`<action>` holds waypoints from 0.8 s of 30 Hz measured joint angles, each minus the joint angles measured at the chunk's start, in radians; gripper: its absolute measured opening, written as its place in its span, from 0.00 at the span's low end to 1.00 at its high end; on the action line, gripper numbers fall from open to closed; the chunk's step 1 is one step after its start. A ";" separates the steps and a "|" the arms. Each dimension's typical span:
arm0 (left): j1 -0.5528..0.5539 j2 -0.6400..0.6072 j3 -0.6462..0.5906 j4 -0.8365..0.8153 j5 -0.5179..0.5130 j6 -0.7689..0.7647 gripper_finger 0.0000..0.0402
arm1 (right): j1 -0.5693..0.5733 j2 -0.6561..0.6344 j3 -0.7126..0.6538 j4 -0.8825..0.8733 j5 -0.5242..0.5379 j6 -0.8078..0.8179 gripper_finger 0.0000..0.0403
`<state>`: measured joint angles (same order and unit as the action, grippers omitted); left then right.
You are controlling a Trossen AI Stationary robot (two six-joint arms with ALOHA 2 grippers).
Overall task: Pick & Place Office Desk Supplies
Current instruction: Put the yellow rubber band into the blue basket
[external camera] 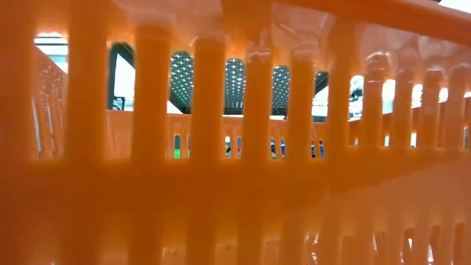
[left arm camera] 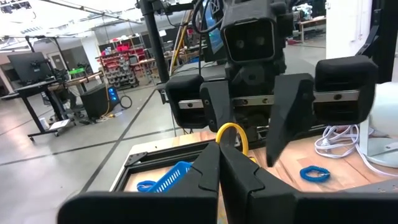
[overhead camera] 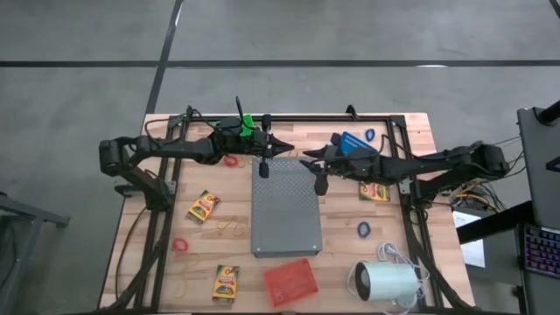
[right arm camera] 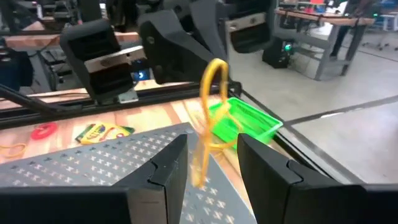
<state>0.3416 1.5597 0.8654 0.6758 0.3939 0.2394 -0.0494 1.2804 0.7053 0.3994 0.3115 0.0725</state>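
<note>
L gripper (left arm camera: 219, 163): fingers pressed together, pinching a yellow rubber band (left arm camera: 231, 135) at one end. I see the band loop standing up just past the tips in the L wrist view. R gripper (right arm camera: 211, 163): fingers spread, one each side of the same band (right arm camera: 209, 118), not closed on it; in the R wrist view the band hangs down in the gap between them, its other end up at the L arm's fingers.

Both grippers meet nose to nose over the far edge of the grey perforated slab (overhead camera: 285, 210), approx mid-desk in the high view.

Around them on the desk (overhead camera: 420, 131): a yellow crayon box (overhead camera: 203, 206) left of the slab, another crayon box (overhead camera: 226, 282) near the front edge, a third (overhead camera: 374, 191) under the R arm. Red ring (overhead camera: 180, 245) on the left side, a second red ring (overhead camera: 231, 161) by the L arm. Blue ring (overhead camera: 363, 229) right of the slab, another blue ring (overhead camera: 370, 135) near the far edge. Tan bands (overhead camera: 232, 229) lie loose beside the slab.

Green basket (overhead camera: 248, 122) behind the L gripper, blue basket (overhead camera: 354, 143) behind the R one, red basket (overhead camera: 290, 282) up front. White cylinder w/ cord (overhead camera: 386, 282) at front right.

Low view is blocked by an orange slatted basket wall (external camera: 235, 184).
</note>
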 joint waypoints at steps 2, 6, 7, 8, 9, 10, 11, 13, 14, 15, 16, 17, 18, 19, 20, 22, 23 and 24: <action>0.000 0.000 0.000 0.000 0.000 0.000 0.02 | 0.000 0.015 0.013 0.000 0.000 0.000 0.34; 0.000 0.000 0.000 0.000 0.000 0.000 0.02 | 0.000 0.046 0.042 0.002 -0.007 0.002 0.32; 0.000 0.000 0.000 0.000 0.000 0.000 0.02 | 0.000 0.053 0.048 0.001 -0.019 0.007 0.32; 0.000 0.000 0.000 0.000 0.000 0.000 0.02 | 0.000 0.063 0.054 0.001 -0.035 0.015 0.32; 0.000 0.000 0.000 0.000 0.000 0.000 0.02 | -0.001 0.075 0.064 0.004 -0.053 0.024 0.32; 0.000 0.000 -0.001 0.000 0.000 0.000 0.02 | -0.001 0.087 0.070 0.007 -0.062 0.031 0.32; 0.000 0.000 -0.001 0.000 0.000 0.000 0.02 | -0.001 0.100 0.076 0.002 -0.063 0.033 0.32; 0.000 0.000 -0.001 -0.004 0.000 0.000 0.02 | -0.001 0.125 0.093 0.002 -0.061 0.025 0.32; 0.000 0.000 -0.001 -0.007 0.000 0.000 0.02 | -0.002 0.135 0.099 0.001 -0.056 0.017 0.32; 0.000 0.000 -0.001 -0.013 0.000 0.000 0.02 | -0.002 0.145 0.106 0.000 -0.051 0.009 0.33; 0.000 0.000 -0.001 -0.019 0.000 -0.001 0.02 | -0.003 0.154 0.116 0.002 -0.051 0.002 0.33; 0.000 0.000 -0.001 -0.026 0.000 -0.001 0.02 | -0.003 0.161 0.123 0.003 -0.051 -0.001 0.33; 0.000 0.000 -0.002 -0.029 0.000 0.000 0.02 | -0.004 0.164 0.126 0.000 -0.050 -0.002 0.33; 0.000 0.000 -0.002 -0.033 0.000 0.000 0.02 | -0.005 0.165 0.130 0.000 -0.051 -0.003 0.32; 0.000 0.000 -0.002 -0.034 0.000 0.000 0.02 | -0.004 0.167 0.135 0.001 -0.051 -0.005 0.32; 0.000 0.000 -0.002 -0.035 0.000 0.000 0.02 | -0.004 0.164 0.138 0.001 -0.050 -0.005 0.31; 0.000 0.000 -0.002 -0.037 0.000 0.000 0.02 | -0.004 0.162 0.138 0.001 -0.050 -0.005 0.31; 0.000 0.000 -0.002 -0.037 0.000 0.000 0.02 | -0.004 0.161 0.138 0.001 -0.050 -0.005 0.30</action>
<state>0.3416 1.5597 0.8639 0.6384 0.3935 0.2390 -0.0536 1.4416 0.8429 0.4000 0.2611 0.0673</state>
